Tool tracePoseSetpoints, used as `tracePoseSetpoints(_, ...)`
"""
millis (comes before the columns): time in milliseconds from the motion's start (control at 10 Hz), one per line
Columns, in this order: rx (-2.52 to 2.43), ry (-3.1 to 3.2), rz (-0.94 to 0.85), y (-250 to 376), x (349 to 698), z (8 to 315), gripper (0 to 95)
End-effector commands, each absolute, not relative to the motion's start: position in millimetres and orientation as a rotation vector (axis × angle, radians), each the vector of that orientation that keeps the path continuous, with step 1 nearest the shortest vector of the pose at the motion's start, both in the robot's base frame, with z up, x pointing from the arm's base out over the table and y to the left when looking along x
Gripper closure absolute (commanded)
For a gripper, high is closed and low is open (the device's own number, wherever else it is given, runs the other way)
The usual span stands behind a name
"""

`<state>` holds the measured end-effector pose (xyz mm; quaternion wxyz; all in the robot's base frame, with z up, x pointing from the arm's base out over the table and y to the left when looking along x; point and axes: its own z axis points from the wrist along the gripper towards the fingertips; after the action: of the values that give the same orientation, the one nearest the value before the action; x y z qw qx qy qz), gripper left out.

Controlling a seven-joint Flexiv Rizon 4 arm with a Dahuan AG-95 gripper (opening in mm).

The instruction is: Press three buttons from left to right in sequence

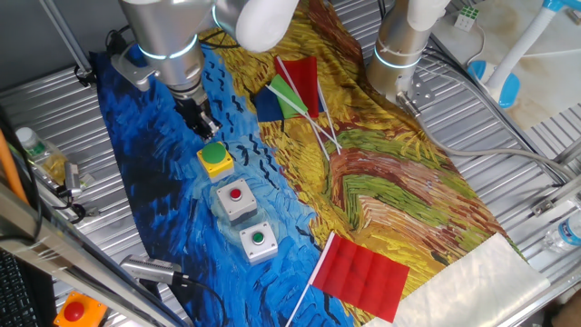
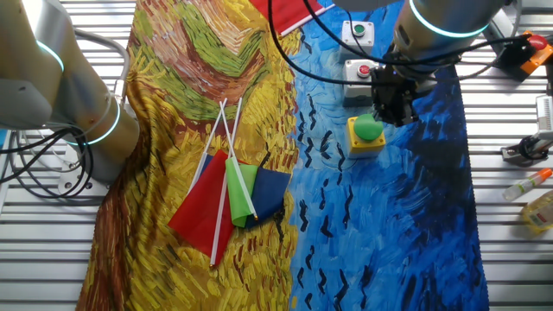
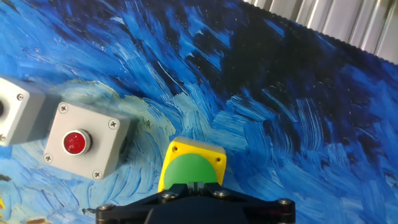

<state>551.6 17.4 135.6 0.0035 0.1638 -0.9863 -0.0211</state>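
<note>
Three buttons stand in a row on the blue part of the cloth. The yellow box with a big green dome [image 1: 215,156] [image 2: 366,131] [image 3: 193,168] is first. Beside it is a grey box with a red cap [image 1: 236,195] [image 2: 362,71] [image 3: 78,142], then a grey box with a green cap [image 1: 258,240] [image 2: 358,31]. My gripper [image 1: 207,127] [image 2: 390,111] [image 3: 194,185] points down just over the green dome, its fingertips shut against each other and holding nothing. The tips do not touch the dome.
A bundle of small flags [image 1: 295,91] and a red flag [image 1: 361,272] lie on the yellow part of the cloth. An orange box with a red button [image 1: 74,312] sits off the cloth. A second arm's base [image 1: 399,54] stands at the back, and bottles [image 1: 41,154] lie at the side.
</note>
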Motion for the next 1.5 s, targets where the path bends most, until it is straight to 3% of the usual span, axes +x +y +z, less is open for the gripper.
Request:
tracePoseSetpoints(100, 0.514, -3.094, -0.065, 19.7, 549.1, 134.8, 95.0)
tracePoseSetpoints(1500, 0.534, -3.128, -0.067, 18.8, 548.3, 96.9, 95.0)
